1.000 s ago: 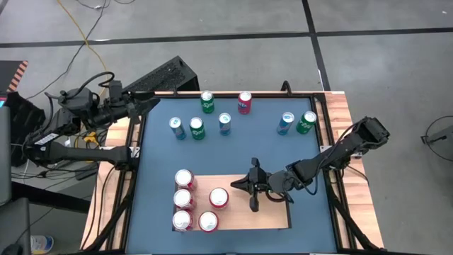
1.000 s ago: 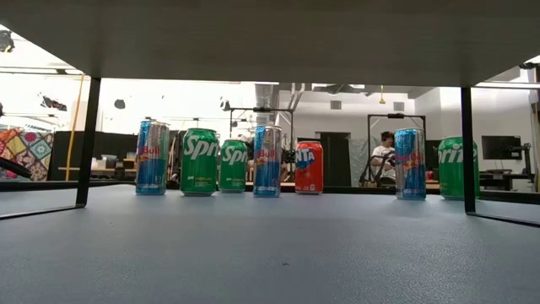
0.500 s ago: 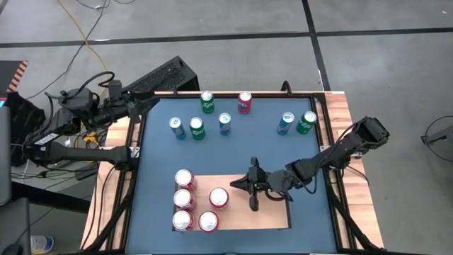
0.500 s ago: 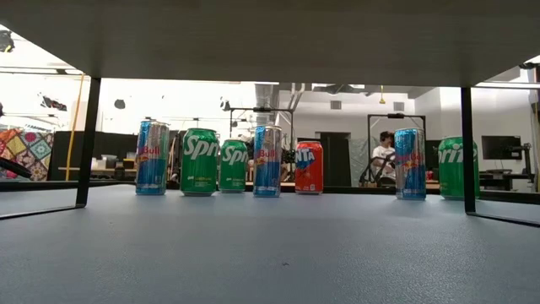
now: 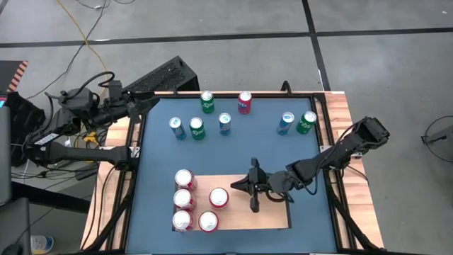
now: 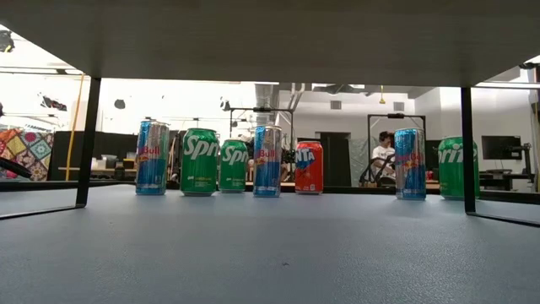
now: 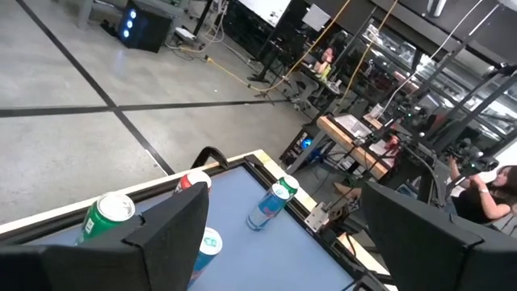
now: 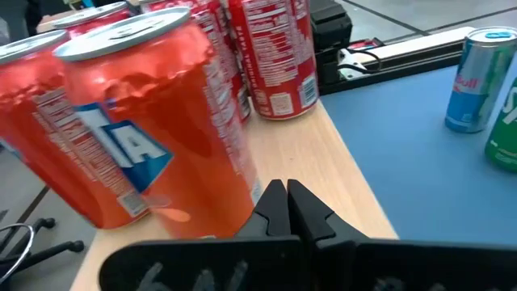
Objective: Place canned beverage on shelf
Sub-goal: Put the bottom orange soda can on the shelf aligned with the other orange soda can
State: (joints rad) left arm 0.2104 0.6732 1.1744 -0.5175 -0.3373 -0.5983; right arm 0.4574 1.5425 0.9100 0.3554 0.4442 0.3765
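Observation:
The shelf is a pale tan board on the near half of the blue table. Several red and orange cans stand upright on its left part. The nearest to my right gripper is an orange can. My right gripper is shut, hangs low over the shelf and points at that can from the right, close to it. My left gripper is open and holds nothing, raised over the table's far left corner. Several green, blue and red cans stand on the table's far half.
Two cans, one blue and one green, stand far right. A black keyboard-like box lies beyond the far left corner. Wooden rails with black bars frame the table. A person sits in the room behind.

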